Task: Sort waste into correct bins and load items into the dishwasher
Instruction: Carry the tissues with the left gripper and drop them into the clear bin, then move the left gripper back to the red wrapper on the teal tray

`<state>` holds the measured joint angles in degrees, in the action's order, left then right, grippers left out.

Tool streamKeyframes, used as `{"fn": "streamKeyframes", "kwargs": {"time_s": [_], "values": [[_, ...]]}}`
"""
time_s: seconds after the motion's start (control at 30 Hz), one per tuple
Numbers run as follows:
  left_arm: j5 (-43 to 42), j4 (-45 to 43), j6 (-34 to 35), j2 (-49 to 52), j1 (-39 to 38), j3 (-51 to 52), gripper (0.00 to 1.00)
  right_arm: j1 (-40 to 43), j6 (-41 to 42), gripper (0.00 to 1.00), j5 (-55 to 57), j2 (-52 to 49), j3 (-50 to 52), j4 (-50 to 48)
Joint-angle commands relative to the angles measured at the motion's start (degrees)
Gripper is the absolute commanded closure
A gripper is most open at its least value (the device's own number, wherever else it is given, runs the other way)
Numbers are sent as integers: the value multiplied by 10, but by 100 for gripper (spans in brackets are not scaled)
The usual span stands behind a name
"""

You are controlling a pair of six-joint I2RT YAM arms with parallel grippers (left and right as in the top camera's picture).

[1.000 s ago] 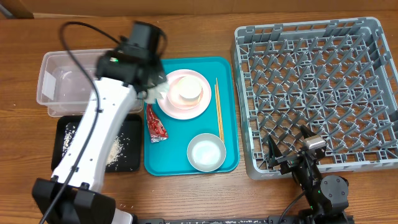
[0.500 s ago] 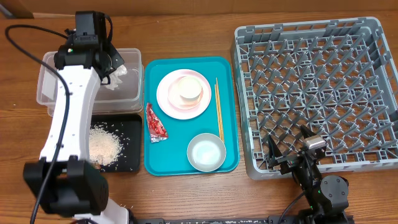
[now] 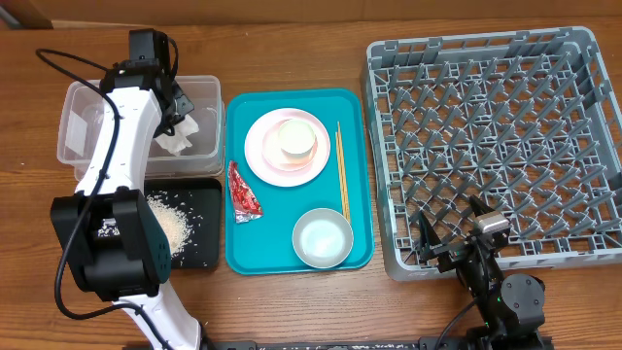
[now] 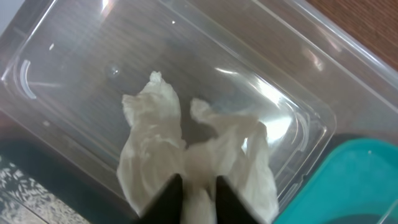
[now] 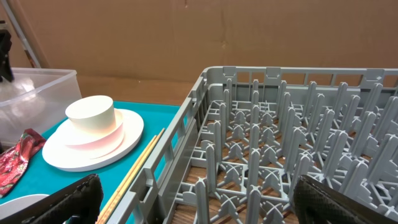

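My left gripper (image 3: 179, 119) is over the clear plastic tub (image 3: 87, 126), starting to open on a crumpled white napkin (image 3: 181, 138). In the left wrist view the fingers (image 4: 199, 193) are parting around the napkin (image 4: 152, 155), which hangs inside the tub (image 4: 74, 56). The black tray (image 3: 199, 248) holds loose rice (image 3: 170, 226). On the teal tray (image 3: 360, 209) lie a red wrapper (image 3: 244, 191), a pink plate (image 3: 267, 160) with an upturned white bowl (image 3: 293, 142), chopsticks (image 3: 342, 170) and a bowl (image 3: 323, 236). My right gripper (image 3: 457, 238) is open and empty at the front edge of the grey rack (image 3: 496, 136).
The right wrist view shows the rack's pegs (image 5: 280, 143), the plate (image 5: 93, 146), the chopsticks (image 5: 134, 171) and the wrapper (image 5: 18, 155) between its open fingers (image 5: 199, 205). The teal tray stands between the bins and the rack. Bare wooden table lies along the front.
My left arm swung from the teal tray's left side to over the clear tub, carrying the napkin with it. The right arm has not moved.
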<state>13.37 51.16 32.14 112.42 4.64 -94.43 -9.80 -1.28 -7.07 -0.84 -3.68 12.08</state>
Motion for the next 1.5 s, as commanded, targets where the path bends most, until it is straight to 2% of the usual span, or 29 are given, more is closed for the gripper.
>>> {"fn": "streamKeyframes", "kwargs": {"time_s": [0.0, 0.07, 0.1, 0.17, 0.43, 0.5, 0.53, 0.7, 0.87, 0.97, 1.03, 1.07, 1.1, 1.17, 1.47], "values": [[5, -2, -19, 5, 4, -10, 67, -2, -1, 0, -1, 7, 0, -1], [4, -1, -20, 2, 4, -11, 48, -2, -1, 0, -1, 7, 0, -1], [1, 0, -23, -1, 4, -13, 43, -2, -1, 0, -1, 7, 0, -1], [-20, 14, -37, -13, 3, -26, 39, -2, -1, 0, -1, 7, 0, -1], [-144, 108, -49, -104, -10, -52, 55, -2, -1, 0, -1, 7, 0, -1], [-149, 145, -49, -136, -21, -52, 56, -2, -1, 0, -1, 7, 0, -1], [-149, 197, -50, -170, -42, -52, 57, -2, -1, 0, -1, 7, 0, -1], [-148, 304, -50, -189, -89, -51, 60, -2, -1, 0, -1, 7, 0, -1], [-127, 356, -60, -188, -138, -28, 68, -2, 0, 0, -1, 7, 0, -1], [-128, 361, -60, -188, -154, -8, 70, -2, -1, 0, -1, 7, 0, -1], [-129, 360, -60, -188, -162, 11, 76, -2, -1, 0, -1, 7, 0, -1], [-131, 358, -60, -188, -165, 23, 79, -2, -1, 0, -1, 7, 0, -1], [-131, 354, -59, -188, -172, 49, 89, -2, -1, 0, -1, 7, 0, -1], [-132, 342, -59, -188, -176, 80, 96, -2, -1, 0, -1, 7, 0, -1], [-165, 208, -47, -188, -186, 238, 96, -2, 0, 0, -1, 7, 0, -1]]}}
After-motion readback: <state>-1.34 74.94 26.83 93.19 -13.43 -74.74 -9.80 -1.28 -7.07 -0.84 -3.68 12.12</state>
